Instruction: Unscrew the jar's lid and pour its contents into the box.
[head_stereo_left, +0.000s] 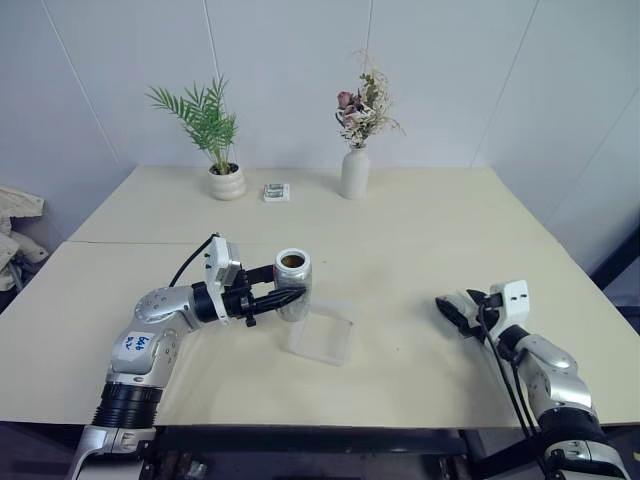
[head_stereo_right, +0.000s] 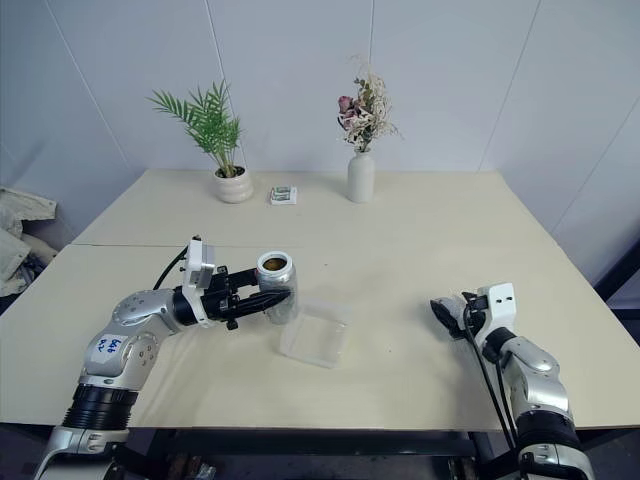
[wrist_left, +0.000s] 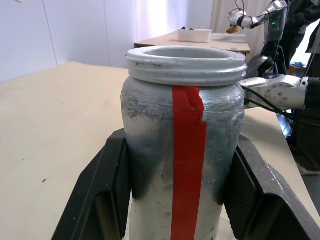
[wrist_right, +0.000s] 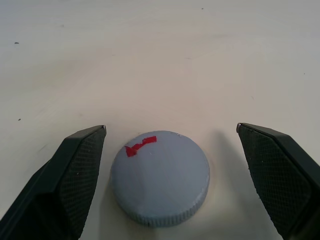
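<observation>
— What are the left fingers (wrist_left: 112, 190) doing?

— They pinch the jar (head_stereo_left: 293, 285) from both sides, low on its body, holding it upright above the counter (head_stereo_left: 400, 240) with its mouth open. A red strip runs down its silvery side, and something brown, the contents (head_stereo_left: 292, 261), shows down inside.

— And the box?

— The box (head_stereo_left: 322, 335) sits on the counter just right of the jar and a little nearer, clear and shallow. The jar hangs by its far left corner, not over the middle.

— The right side?

— The right fingers (wrist_right: 80, 165) are spread wide, low over the counter at the near right, well apart from the box. The lid (wrist_right: 160, 177) lies flat on the counter between them, touching neither, its small red mark facing up.

— Anything else on there?

— Along the far edge: a potted palm (head_stereo_left: 220, 150) at the left, a small striped carton (head_stereo_left: 276, 191) beside it, then a white vase (head_stereo_left: 354, 172) with dried flowers. All well away from both arms.
</observation>
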